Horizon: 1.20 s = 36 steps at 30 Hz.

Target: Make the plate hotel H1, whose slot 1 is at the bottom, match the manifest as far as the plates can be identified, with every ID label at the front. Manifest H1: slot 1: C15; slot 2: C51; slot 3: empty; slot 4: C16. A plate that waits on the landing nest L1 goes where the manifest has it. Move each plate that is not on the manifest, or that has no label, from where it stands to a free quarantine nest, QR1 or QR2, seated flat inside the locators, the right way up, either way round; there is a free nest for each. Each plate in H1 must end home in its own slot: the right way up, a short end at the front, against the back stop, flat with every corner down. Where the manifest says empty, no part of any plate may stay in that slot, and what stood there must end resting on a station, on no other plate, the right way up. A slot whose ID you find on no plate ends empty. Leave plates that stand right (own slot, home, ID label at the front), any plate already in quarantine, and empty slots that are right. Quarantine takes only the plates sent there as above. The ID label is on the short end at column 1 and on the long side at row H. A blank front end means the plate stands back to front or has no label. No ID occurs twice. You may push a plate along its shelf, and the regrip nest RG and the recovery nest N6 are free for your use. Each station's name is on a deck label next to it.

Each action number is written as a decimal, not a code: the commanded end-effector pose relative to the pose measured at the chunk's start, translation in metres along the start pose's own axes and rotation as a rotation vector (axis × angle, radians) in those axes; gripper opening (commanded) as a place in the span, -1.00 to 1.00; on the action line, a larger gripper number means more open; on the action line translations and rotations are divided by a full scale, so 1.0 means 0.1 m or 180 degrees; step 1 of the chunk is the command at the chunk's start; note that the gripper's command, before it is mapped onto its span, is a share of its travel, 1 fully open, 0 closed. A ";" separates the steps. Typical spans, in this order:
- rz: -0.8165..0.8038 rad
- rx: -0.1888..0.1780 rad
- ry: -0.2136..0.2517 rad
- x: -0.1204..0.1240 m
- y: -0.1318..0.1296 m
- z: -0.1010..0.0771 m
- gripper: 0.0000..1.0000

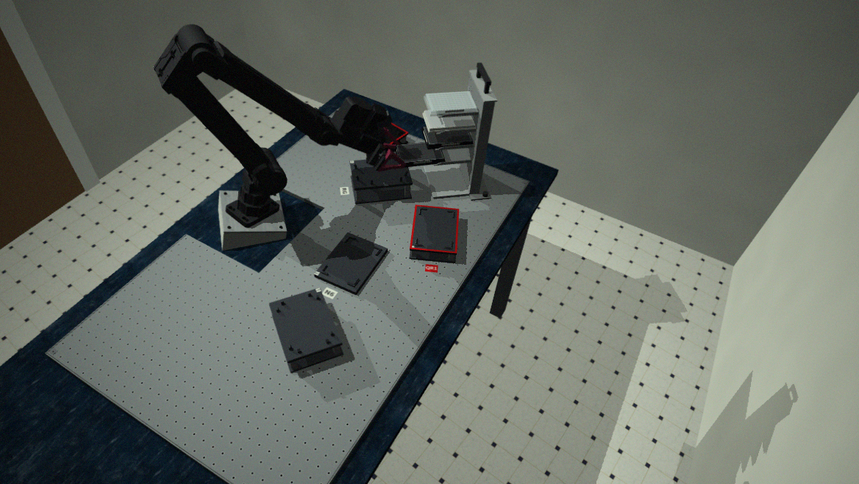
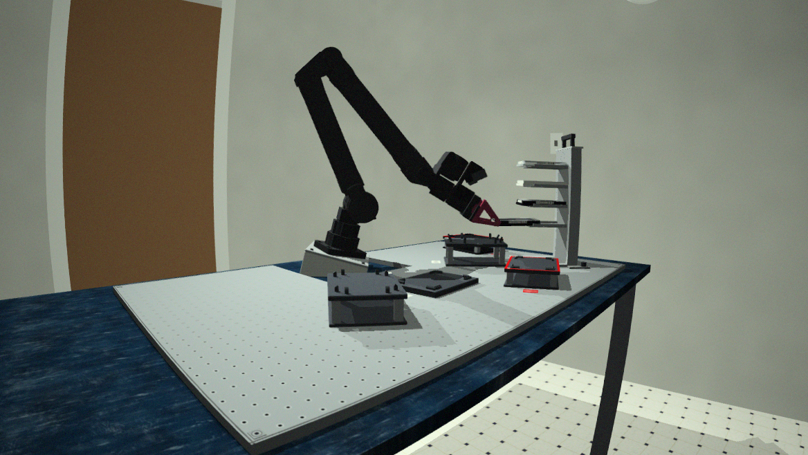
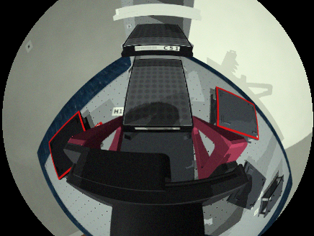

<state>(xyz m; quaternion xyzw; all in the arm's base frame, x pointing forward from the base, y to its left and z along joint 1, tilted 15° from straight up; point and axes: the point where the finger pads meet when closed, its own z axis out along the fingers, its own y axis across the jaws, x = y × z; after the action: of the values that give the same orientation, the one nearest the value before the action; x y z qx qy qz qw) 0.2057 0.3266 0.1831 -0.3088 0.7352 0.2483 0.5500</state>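
The dark plate (image 1: 421, 154) sticks halfway out of the hotel's (image 1: 484, 144) bottom slot at the table's far corner, long axis running straight out toward the arm. The gripper (image 1: 389, 157) holds its near short end, fingers spread wide across it.
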 end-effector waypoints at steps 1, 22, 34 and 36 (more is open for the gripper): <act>0.0038 -0.0037 -0.0070 -0.08 0.05 -0.06 0.72; 0.0046 -0.0037 -0.0066 0.05 0.04 -0.28 0.72; 0.0076 -0.0046 -0.0124 -0.01 0.07 -0.38 0.72; 0.0050 -0.0037 -0.0063 0.13 0.04 -0.41 0.72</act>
<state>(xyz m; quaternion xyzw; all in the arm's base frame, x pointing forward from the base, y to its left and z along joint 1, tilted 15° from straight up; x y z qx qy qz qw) 0.1778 0.2974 0.1707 -0.3113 0.7370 0.2454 0.5474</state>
